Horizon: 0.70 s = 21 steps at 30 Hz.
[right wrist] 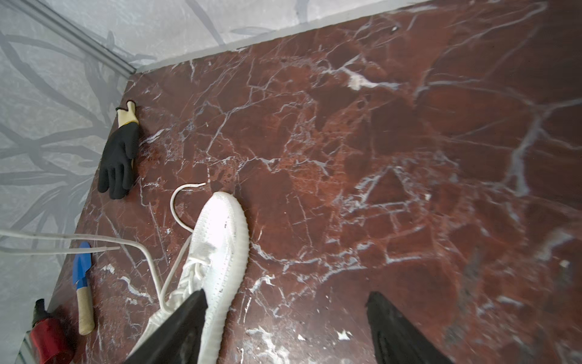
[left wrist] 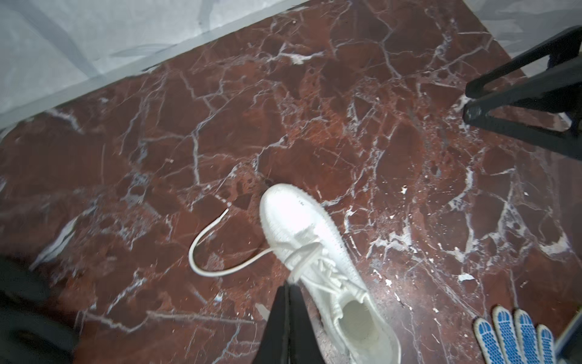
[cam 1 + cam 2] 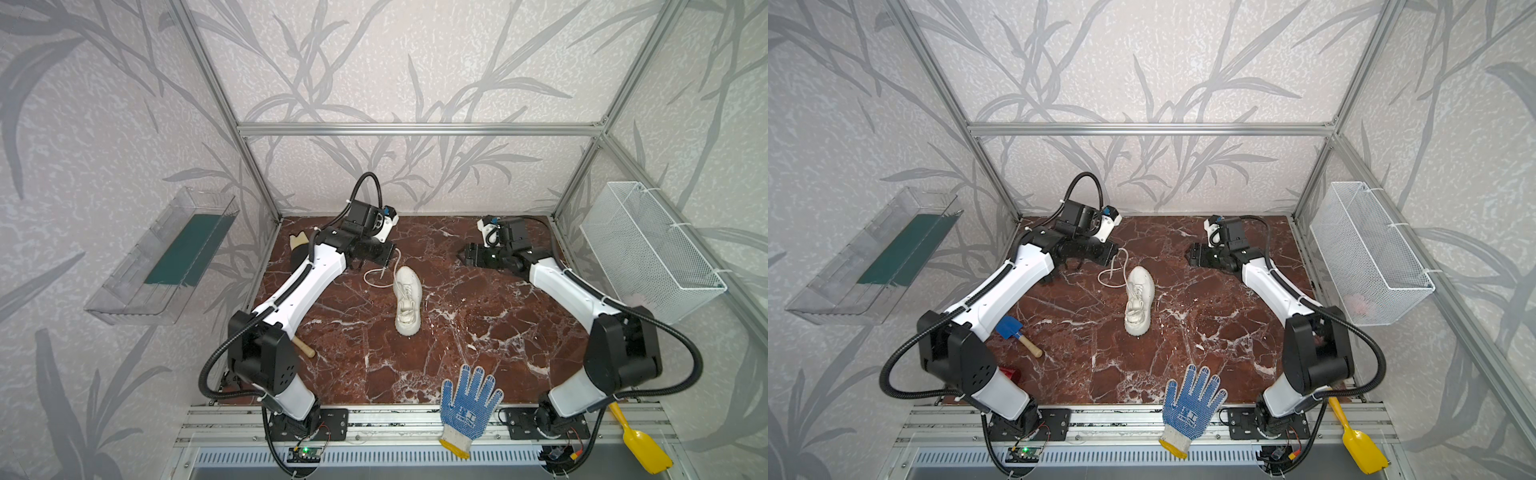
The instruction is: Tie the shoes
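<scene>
Marble top [image 3: 478, 332]: shoe [image 3: 408, 300] centre frame; left gripper [image 3: 388, 258] clenched on lace [image 2: 300, 266], which hangs slack; right gripper [image 3: 467, 259] spread, empty, right of shoe.

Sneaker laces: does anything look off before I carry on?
Yes. The sneaker stands upright but untied. One lace runs up to the shut left gripper; the other lace end lies loose in a loop beside the toe, and the right gripper is open, holding nothing.

Leaf-patterned grey walls [image 3: 374, 62], aluminium frame [image 3: 415, 129] — red marble tabletop [image 3: 478, 316].
</scene>
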Each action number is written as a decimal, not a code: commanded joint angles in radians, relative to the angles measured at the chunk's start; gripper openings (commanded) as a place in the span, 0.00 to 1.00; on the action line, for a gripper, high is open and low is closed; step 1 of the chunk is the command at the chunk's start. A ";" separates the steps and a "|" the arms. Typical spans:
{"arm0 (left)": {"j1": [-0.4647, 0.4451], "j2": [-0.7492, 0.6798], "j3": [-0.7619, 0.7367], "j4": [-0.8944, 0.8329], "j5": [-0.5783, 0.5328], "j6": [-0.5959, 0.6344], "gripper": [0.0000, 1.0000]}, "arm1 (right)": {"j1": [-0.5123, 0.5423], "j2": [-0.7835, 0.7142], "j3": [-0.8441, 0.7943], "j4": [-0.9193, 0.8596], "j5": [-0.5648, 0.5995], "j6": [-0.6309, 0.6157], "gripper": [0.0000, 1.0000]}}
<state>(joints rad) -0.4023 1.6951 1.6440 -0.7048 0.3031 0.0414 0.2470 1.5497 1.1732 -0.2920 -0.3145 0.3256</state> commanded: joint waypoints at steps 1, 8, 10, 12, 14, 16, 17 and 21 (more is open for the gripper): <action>-0.010 0.153 0.219 -0.115 0.139 -0.074 0.00 | -0.029 -0.105 -0.063 -0.011 0.045 -0.034 0.80; -0.109 0.349 0.418 -0.273 0.124 -0.216 0.00 | -0.066 -0.198 -0.136 -0.028 0.086 -0.052 0.80; -0.126 0.366 0.422 -0.271 0.123 -0.248 0.00 | -0.073 -0.210 -0.139 -0.035 0.086 -0.058 0.80; -0.144 0.384 0.434 -0.275 0.120 -0.279 0.00 | -0.078 -0.220 -0.142 -0.040 0.091 -0.065 0.80; -0.157 0.396 0.443 -0.277 0.114 -0.318 0.00 | -0.083 -0.223 -0.144 -0.047 0.092 -0.072 0.80; -0.167 0.408 0.445 -0.283 0.103 -0.369 0.00 | -0.086 -0.222 -0.146 -0.047 0.090 -0.072 0.80; -0.170 0.413 0.449 -0.297 0.094 -0.394 0.00 | -0.086 -0.221 -0.147 -0.047 0.090 -0.070 0.80; -0.172 0.435 0.525 -0.445 -0.023 -0.453 0.00 | -0.086 -0.213 -0.157 -0.031 0.082 -0.057 0.80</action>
<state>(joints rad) -0.5781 2.1105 2.0983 -1.0119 0.3832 -0.3332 0.1642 1.3548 1.0306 -0.3218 -0.2356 0.2687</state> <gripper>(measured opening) 0.047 0.800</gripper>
